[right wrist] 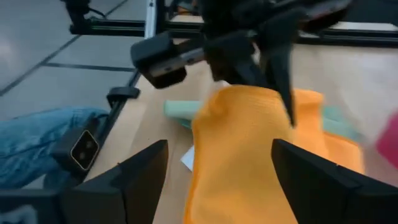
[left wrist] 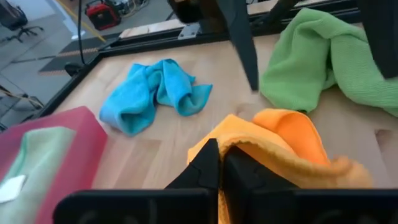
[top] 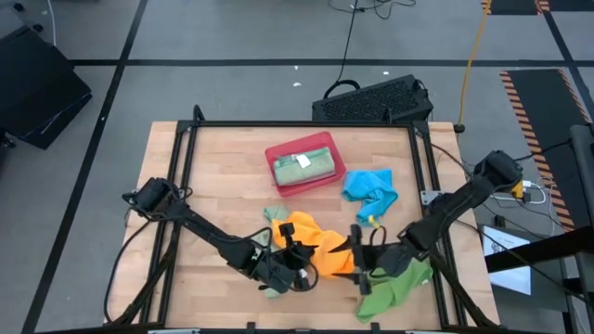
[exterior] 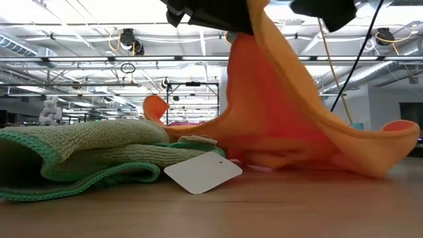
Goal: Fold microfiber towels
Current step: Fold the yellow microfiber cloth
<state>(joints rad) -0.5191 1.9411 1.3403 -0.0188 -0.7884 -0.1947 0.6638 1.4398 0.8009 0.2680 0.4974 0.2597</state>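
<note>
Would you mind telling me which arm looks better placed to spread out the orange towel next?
Probably the left. The left end effector is shut on the orange towel, lifting it off the table. The right end effector is open beside it, holding nothing, so it would first need to grasp an edge.

Orange towel (exterior: 277,112) hanging from above, sage green towel (exterior: 86,155) alongside, white tag (exterior: 202,172)

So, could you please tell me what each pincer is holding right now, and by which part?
The left pincer is shut on the orange towel, pinching a raised fold near its edge. The right pincer is open and holds nothing.
</note>
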